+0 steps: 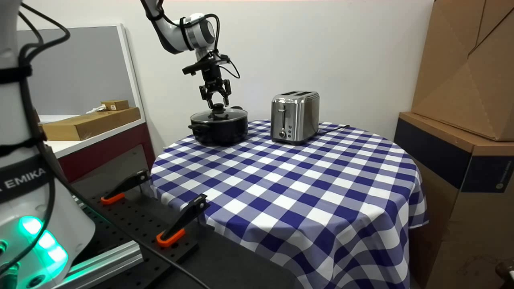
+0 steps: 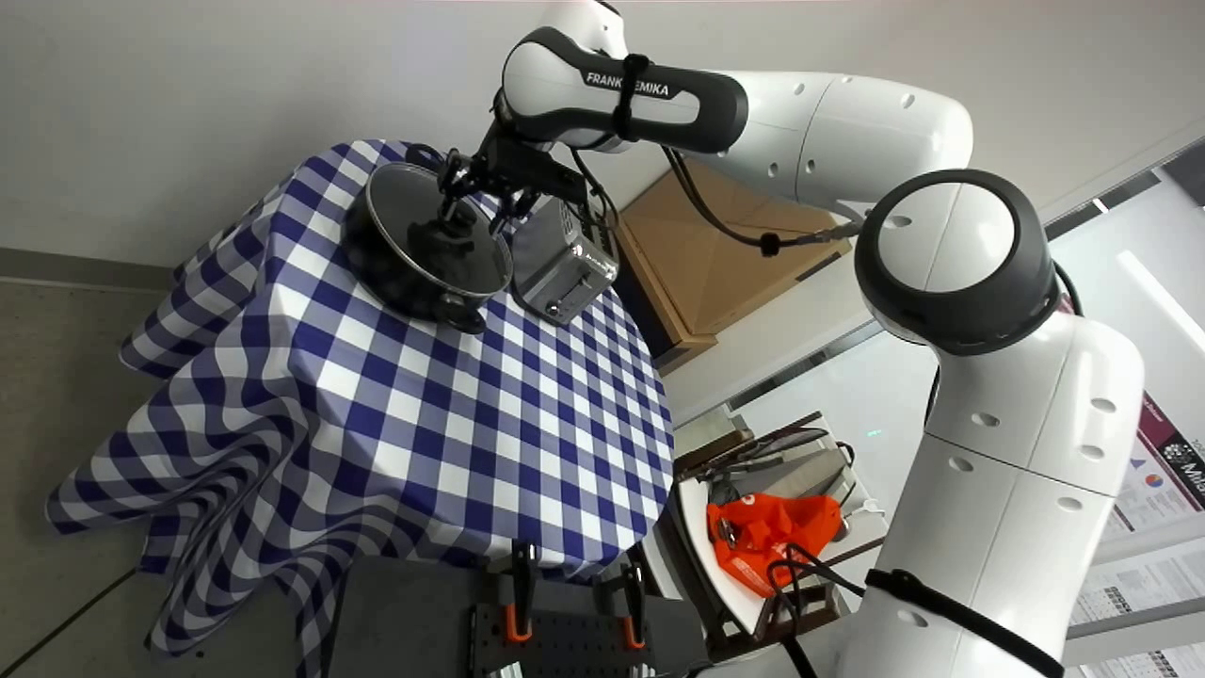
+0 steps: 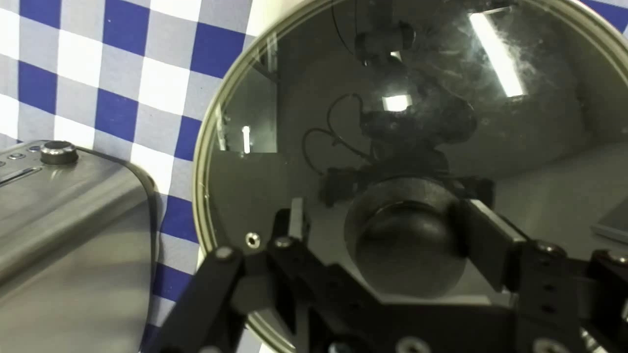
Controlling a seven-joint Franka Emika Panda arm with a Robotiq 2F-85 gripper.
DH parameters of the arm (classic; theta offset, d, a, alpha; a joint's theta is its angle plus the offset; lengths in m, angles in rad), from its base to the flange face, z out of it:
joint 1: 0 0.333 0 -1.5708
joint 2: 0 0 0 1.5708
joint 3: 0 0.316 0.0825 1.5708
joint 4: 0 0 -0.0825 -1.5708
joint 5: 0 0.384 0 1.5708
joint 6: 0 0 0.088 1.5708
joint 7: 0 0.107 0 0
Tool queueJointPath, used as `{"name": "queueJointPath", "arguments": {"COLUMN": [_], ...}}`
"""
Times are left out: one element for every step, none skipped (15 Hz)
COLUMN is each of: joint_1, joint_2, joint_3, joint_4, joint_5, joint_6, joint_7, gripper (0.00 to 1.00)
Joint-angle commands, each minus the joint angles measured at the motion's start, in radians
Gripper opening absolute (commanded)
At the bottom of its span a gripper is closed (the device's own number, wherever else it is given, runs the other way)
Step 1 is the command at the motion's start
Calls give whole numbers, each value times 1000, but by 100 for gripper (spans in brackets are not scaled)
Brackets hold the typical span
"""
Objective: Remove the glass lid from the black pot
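Observation:
The glass lid (image 1: pixel 202 116) lies on the black pot (image 1: pixel 227 133), which stands on the checked cloth near the wall. The lid (image 2: pixel 400 202) and pot (image 2: pixel 377 273) also show in the other exterior picture. The lid (image 3: pixel 294 147) fills much of the wrist view, with its dark centre knob (image 3: pixel 412 250) near the jaws. My gripper (image 1: pixel 218 101) points down just above the lid, fingers apart. In the wrist view the open gripper (image 3: pixel 390 220) has the knob between its fingers, closer to the right finger. I cannot tell whether that finger touches it.
A silver toaster (image 1: pixel 295 118) stands beside the pot, with its cord behind; it is close by in the wrist view (image 3: pixel 88 255). The round table has a checked cloth (image 1: pixel 305 176). Cardboard boxes (image 1: pixel 461 80) stand beyond its side. Black clamps (image 1: pixel 182 218) sit near the robot base.

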Motion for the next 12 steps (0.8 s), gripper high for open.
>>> {"name": "queueJointPath", "arguments": {"joint_1": [-2,-1,-1,-2,-4,-7,-8,-11,-11,-13,-16,-15], "joint_2": [17,14,10,2,-4,-15,-27,-46,-62,-91,-116,-143], "joint_3": [-2,-1,1,4,6,10,11,16,18,21,26,27], "joint_4": [37,35,33,26,19,8,-3,-18,-34,-62,-84,-108], "joint_5": [18,20,23,25,27,31,35,45,49,55,64,70], "joint_6": [-19,-17,-16,-14,-11,-7,-6,-10,-11,-10,-6,3], "joint_7": [-32,-34,-36,-40,-45,-53,-54,-54,-52,-51,-50,-42], "gripper": [44,38,29,23,23,23,23,23,23,23,23,23]}}
